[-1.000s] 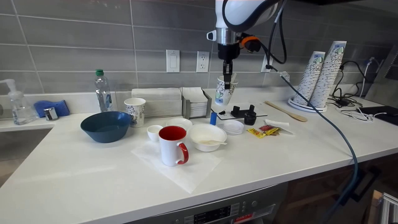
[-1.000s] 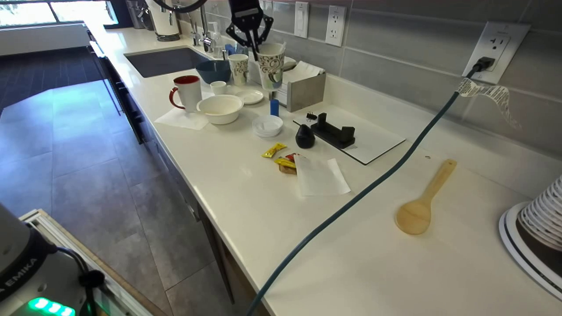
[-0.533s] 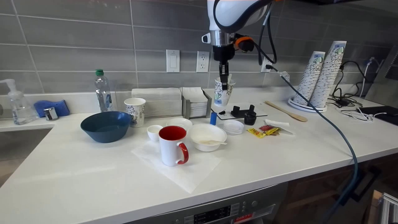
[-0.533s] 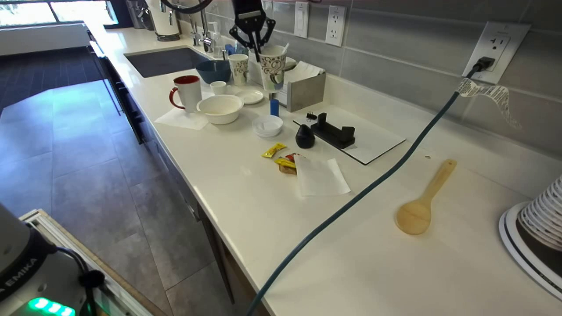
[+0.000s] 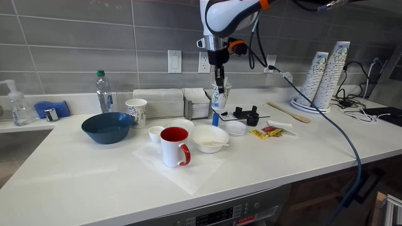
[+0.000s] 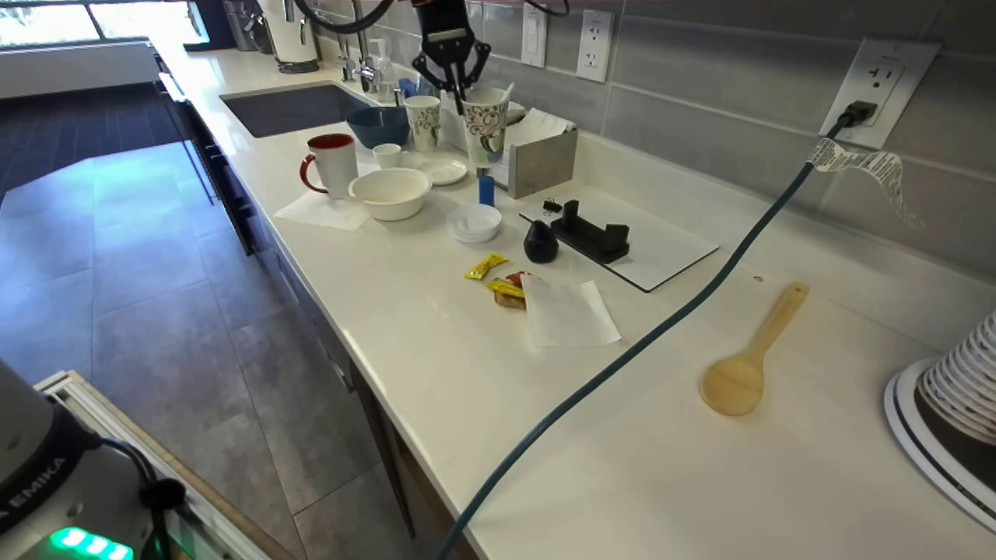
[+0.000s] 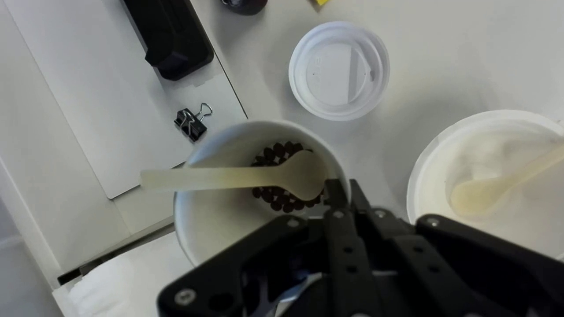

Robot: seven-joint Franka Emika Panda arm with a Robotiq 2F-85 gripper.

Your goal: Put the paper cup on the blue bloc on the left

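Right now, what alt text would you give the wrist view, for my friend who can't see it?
Seen from above, a black claw pinches a cup by its rim, with a spoon and dark, bean-like pieces inside. Around it show a white lid, a binder clip and a bowl with a second spoon.

A mug (image 5: pixel 171 153) stands on paper (image 5: pixel 190 180), just beside a white bowl (image 5: pixel 206 149); a blue bowl (image 5: pixel 106 136) sits near a bottle (image 5: pixel 104 94); a wooden spoon (image 6: pixel 733 385) lies near the cup stacks (image 5: pixel 333 75); a binder clip (image 7: pixel 192 127) lies near the lids (image 7: pixel 330 75).
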